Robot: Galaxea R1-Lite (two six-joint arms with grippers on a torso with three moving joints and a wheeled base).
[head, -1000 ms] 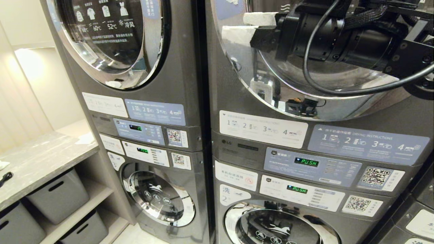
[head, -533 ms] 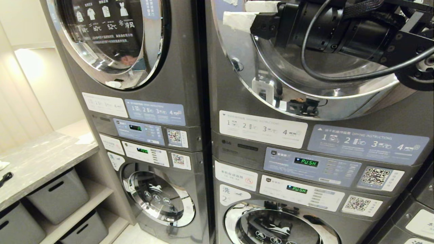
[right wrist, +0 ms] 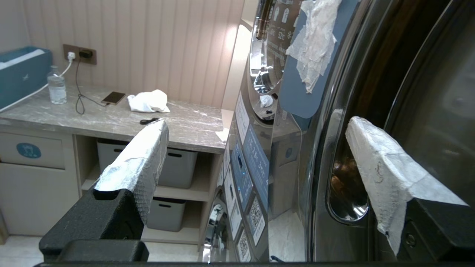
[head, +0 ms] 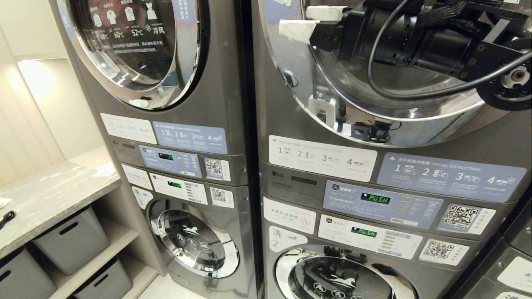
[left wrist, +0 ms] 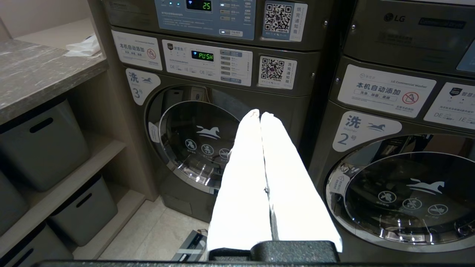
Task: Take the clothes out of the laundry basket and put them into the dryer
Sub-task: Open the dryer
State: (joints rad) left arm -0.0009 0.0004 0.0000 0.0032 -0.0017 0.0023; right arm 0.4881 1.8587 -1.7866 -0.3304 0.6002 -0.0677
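Straddling dryer door [right wrist: 334, 167] edge, right gripper [right wrist: 256, 148]

Four round machine doors [head: 137, 50], four lit displays [head: 375, 198] and three grey bins [head: 70, 241].

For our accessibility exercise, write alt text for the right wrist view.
The robot's open right tool, its fingers wrapped in white tape, reaches toward the edge of a dryer door. Beyond it, a stone counter holds a water bottle, a phone and a white cloth.
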